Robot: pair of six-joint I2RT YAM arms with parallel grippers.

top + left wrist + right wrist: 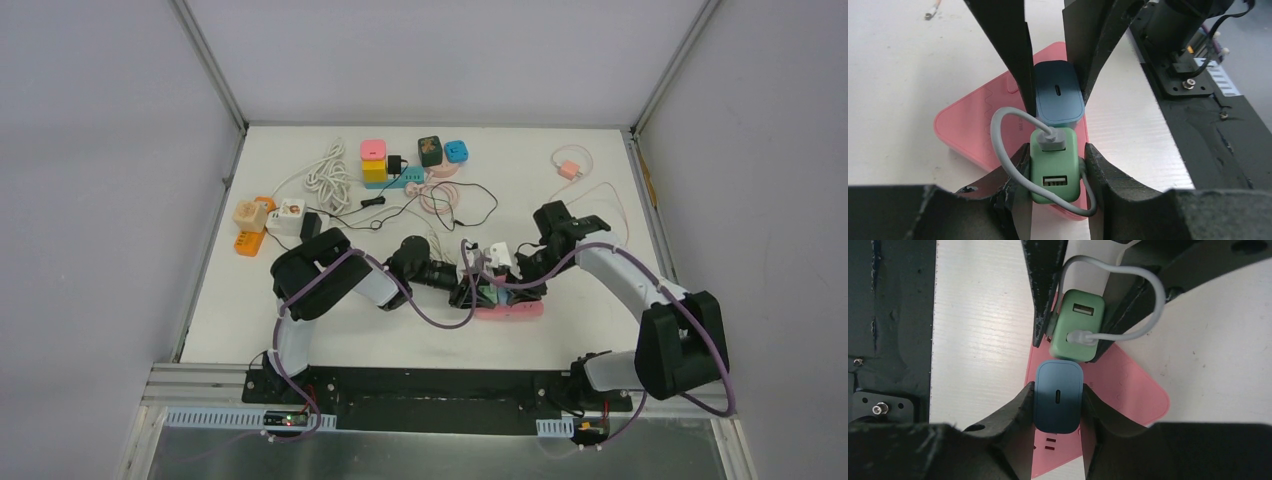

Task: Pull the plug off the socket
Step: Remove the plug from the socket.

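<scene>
The pink power strip [512,310] lay flat on the white table [250,320], near its front centre, between the two arms. Two plugs stood side by side on its face: a green USB charger [1054,175] and a blue charger [1058,400], just beside one another. A grey cable [997,135] looped from the green charger's upper port round its body. The left gripper [1055,165] was clenched on the green USB charger, one finger against each side. The right gripper [1058,407] was likewise clamped on the blue charger. Both plugs stood upright on the strip. A coiled white cord [328,175] lay well apart, towards the far edge.
</scene>
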